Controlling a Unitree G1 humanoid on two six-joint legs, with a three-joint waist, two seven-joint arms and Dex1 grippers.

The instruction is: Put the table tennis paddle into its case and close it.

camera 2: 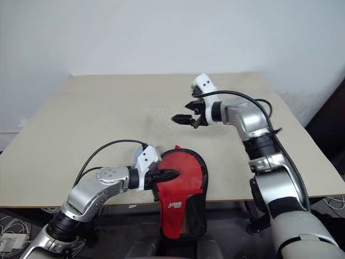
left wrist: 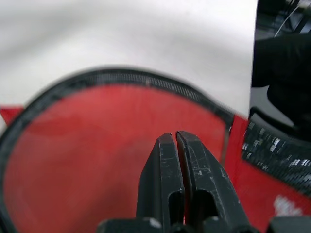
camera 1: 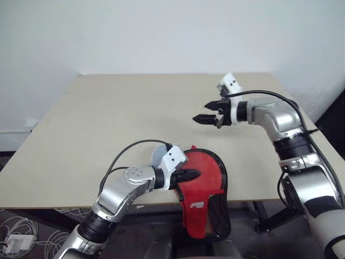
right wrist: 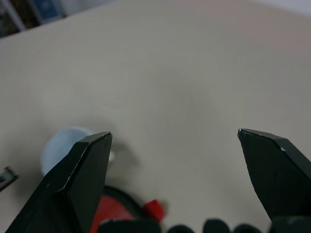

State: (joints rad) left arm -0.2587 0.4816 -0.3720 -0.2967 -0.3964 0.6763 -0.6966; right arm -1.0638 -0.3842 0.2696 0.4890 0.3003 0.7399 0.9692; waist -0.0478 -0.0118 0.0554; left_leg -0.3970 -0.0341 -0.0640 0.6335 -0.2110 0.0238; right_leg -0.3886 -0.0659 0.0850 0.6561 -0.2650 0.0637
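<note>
1. The left gripper [camera 1: 195, 174], low and centre in the left eye view, has its two black fingers [left wrist: 167, 170] pressed flat together with no gap. In the left wrist view they lie over the red front of the case [camera 1: 207, 186], and nothing shows pinched between them, so I judge it is pressing or resting on the case rather than holding it.
2. The right gripper [camera 1: 209, 112], in the upper right of the same frame, hangs above bare table [camera 1: 108, 118] with its jaws spread wide and empty, well apart from the case.
3. The case sits at the table's near edge, bottom centre of the frame: its rounded head lies on the tabletop, while the red and black mesh lower part with the white logo droops over the edge.
4. Whether the table tennis paddle is already inside, I cannot tell; the red seen may be the case's own front.
5. Handling, as a judgement: the case looks light and soft, fabric that folds and sags, as its hanging end suggests. A push could slide it off the edge.
6. Best hold, I judge: pinch the stiffer black rim [left wrist: 146, 80] of the head, or the zip pull if it can be found, while the other gripper pins the flat part on the table.
</note>
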